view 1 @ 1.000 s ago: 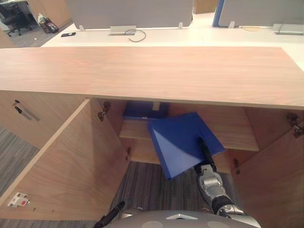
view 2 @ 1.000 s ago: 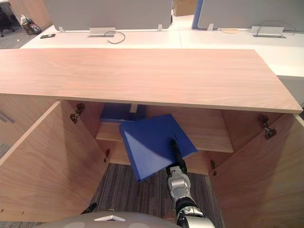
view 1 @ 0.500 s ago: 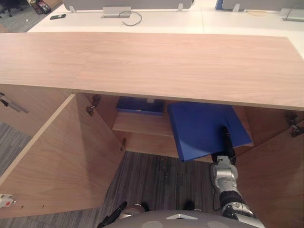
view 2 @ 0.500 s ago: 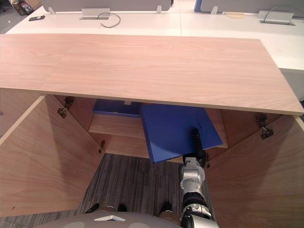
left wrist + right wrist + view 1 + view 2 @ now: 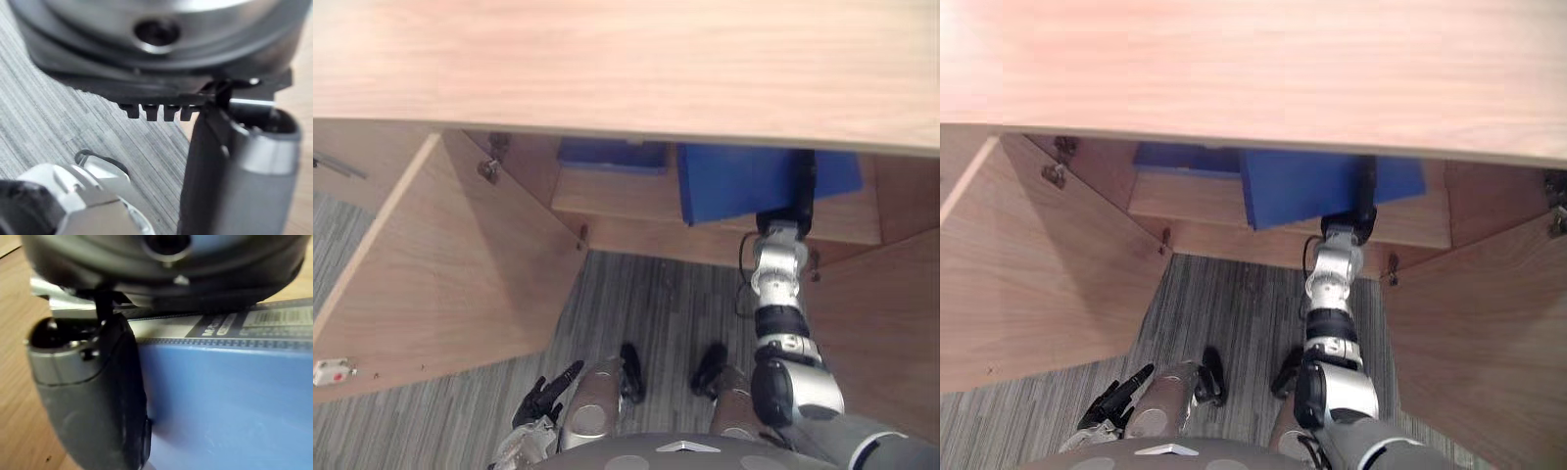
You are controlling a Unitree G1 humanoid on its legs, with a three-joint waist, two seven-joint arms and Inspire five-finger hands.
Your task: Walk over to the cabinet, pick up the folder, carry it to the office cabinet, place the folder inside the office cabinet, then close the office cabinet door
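A blue folder (image 5: 744, 181) is held above the shelf (image 5: 617, 196), part way into the open office cabinet, its far part hidden under the cabinet top (image 5: 626, 59). My right hand (image 5: 800, 196) reaches into the cabinet and is shut on the folder's near right edge. In the right wrist view the thumb (image 5: 93, 396) presses down on the blue cover (image 5: 234, 406). My left hand (image 5: 546, 392) hangs low beside my body over the carpet, its fingers straight and holding nothing.
A second blue folder (image 5: 612, 154) lies at the back of the same shelf, to the left. The left door (image 5: 440, 274) and the right door (image 5: 891, 323) both stand open towards me. Grey striped carpet (image 5: 656, 313) lies between them.
The view has tipped down and come closer to the cabinet. My right arm has stretched forward and the folder has gone deeper in, from jutting out over the shelf edge to being held over the shelf.
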